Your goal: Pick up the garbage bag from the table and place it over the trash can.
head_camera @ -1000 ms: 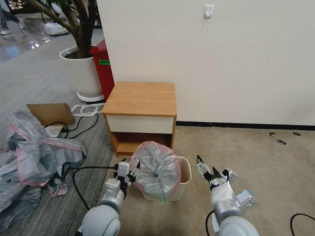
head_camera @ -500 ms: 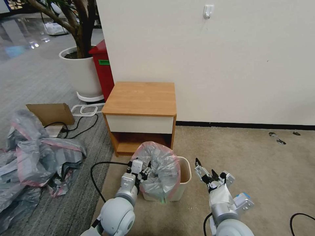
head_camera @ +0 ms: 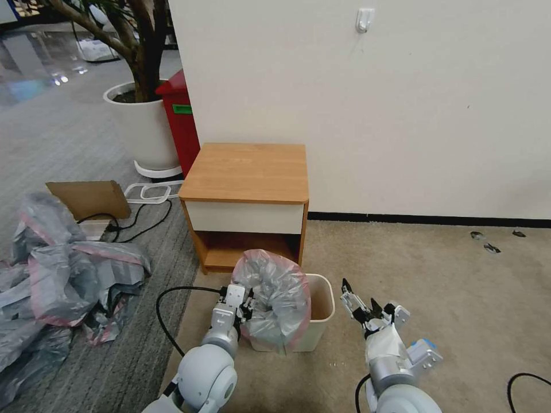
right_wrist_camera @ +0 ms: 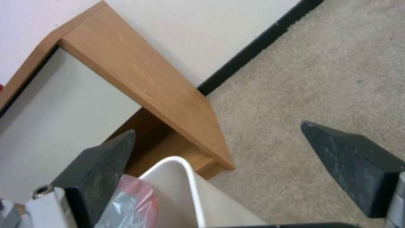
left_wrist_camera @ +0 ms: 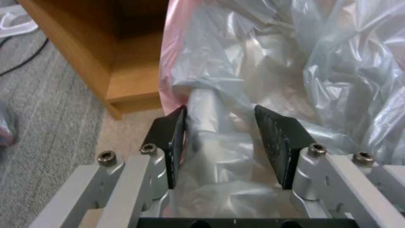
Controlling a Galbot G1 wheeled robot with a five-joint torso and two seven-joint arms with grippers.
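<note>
The bag [head_camera: 275, 301] is draped over the left part of the can [head_camera: 321, 301], which stands on the beige carpet [head_camera: 459, 287] just in front of the table [head_camera: 247, 172]. The bag's pink band is seen arching above the can's rim on the far and left sides, and the grey plastic is bunched up in a crumpled mound rather than pulled flat. The right part of the can's mouth is left uncovered, with its cream inner wall exposed.

The left gripper [head_camera: 244, 304] is placed at the left edge of the can, against the bag. In the left wrist view its two black fingers [left_wrist_camera: 276, 144] are held apart, with a fold of the bag [left_wrist_camera: 261, 63] and what appears to be the covered rim lying between them; the plastic is not pinched tight, and a gap is left beside the right finger. The pink band runs just beyond the left finger.

The right gripper [head_camera: 359, 301] is held higher than the can's rim, just right of the can and apart from it. Its fingers [right_wrist_camera: 99, 167] are spread wide, with nothing between them; the can's bare rim [right_wrist_camera: 185, 177] is seen close by.
</note>
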